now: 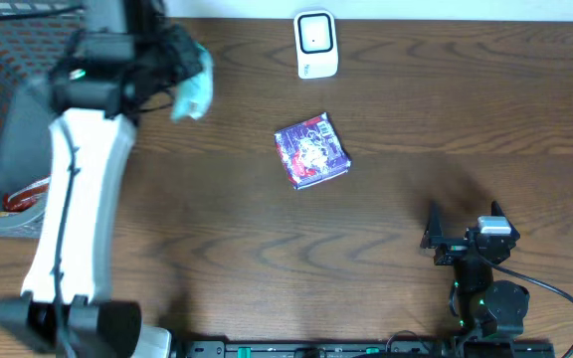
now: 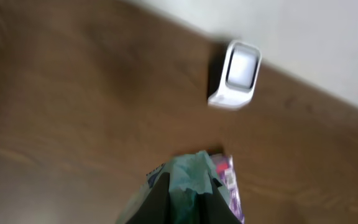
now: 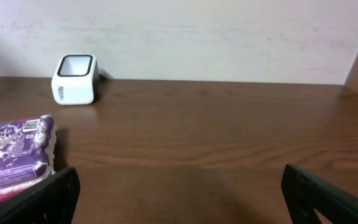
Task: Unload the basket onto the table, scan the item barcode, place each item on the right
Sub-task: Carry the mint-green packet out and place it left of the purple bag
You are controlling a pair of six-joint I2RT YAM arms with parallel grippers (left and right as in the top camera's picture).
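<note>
Dark wooden table (image 1: 217, 229), left jaws tight on teal pouch (image 1: 193, 85), right jaws wide and empty

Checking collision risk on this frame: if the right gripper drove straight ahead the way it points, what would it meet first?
Nothing nearby: the open right gripper faces bare table. The purple packet and white scanner sit left of its line; probably the back wall eventually.

Soft even light; the scanner (image 2: 236, 74) blurs in left wrist view.
</note>
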